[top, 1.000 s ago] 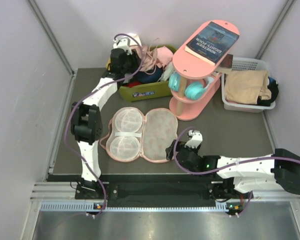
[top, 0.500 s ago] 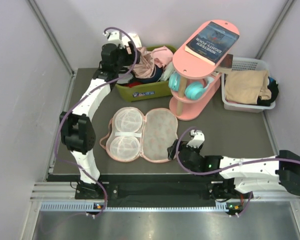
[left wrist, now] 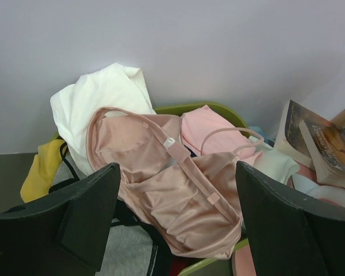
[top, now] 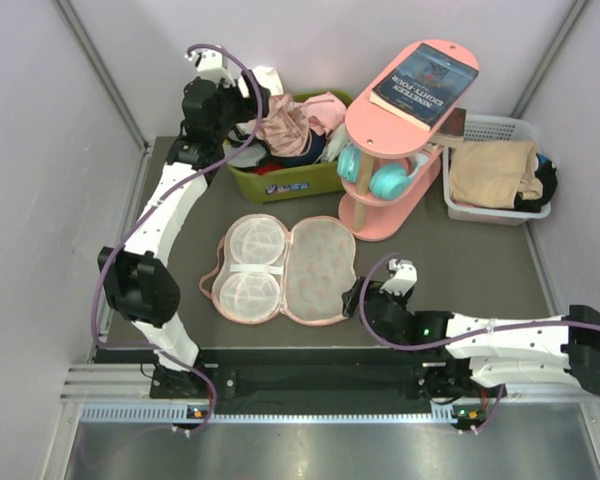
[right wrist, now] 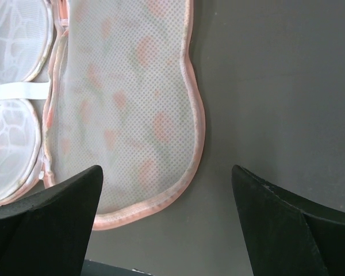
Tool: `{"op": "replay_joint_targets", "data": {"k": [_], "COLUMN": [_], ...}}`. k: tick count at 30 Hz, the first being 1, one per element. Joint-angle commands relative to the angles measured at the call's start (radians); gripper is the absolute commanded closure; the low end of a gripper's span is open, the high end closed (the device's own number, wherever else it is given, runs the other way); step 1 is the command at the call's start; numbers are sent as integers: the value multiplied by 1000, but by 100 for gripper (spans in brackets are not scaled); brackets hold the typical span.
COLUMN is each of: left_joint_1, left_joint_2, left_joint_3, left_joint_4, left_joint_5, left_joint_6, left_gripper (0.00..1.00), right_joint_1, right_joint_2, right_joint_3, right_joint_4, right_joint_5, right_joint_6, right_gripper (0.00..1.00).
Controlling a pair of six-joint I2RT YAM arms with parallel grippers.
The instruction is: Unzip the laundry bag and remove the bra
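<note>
Seemingly a book, "Nineteen Eighty-Four".

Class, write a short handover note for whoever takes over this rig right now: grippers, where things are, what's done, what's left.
The left gripper is open and empty, facing the green bin.
The right gripper is open over the laundry bag, at its right edge.
The laundry bag lies unzipped and spread flat on the table, no bra inside.
The bra lies on the clothes pile in the bin.
Done: unzipping, removal. Left: probably only pulling the arms back.
</note>
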Motion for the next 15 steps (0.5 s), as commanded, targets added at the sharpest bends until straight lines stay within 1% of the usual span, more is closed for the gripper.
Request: {"op": "replay_joint_targets", "data": {"k": [1,3,4,5,8,11,12,14,15], "left_joint_1": [-18,-30,-54,-73,-137,-169,-180,-186,-189], "left_joint_2": [-104,-151,-170,-210,-280,-357,-380,-447,-466], "left_joint_3": [-50,-99,-114,-133,-193,-257,-304,-378,-391], "left_joint_4": [-27,-27,-30,-37,-64,-121,-132,-170,-197], "left_joint_5": [3,-40,-56,-113,-176,-217,-236,-245,-250], "left_joint_6": [4,22,36,77,134,122,116,90,77], "left_gripper": [15,15,15,15,14,14,14,14,14], "right_joint_1": [-56,-88,-128,-146,-193,-203,-203,-205,-205], "right_joint_2": [-45,-48,-43,-40,-28,-4,12,68,93], "right_joint_3": [3,0,0,0,3,22,42,84,101], "right_joint_4": [-17,-11,-8,-7,1,21,26,23,18], "right_joint_5": [11,-37,-60,-97,-140,-159,-165,-186,-194], "right_joint_6": [-37,-69,-83,-101,-139,-190,-204,-233,-242], "right_gripper": [9,10,12,11,13,14,14,14,14]}}
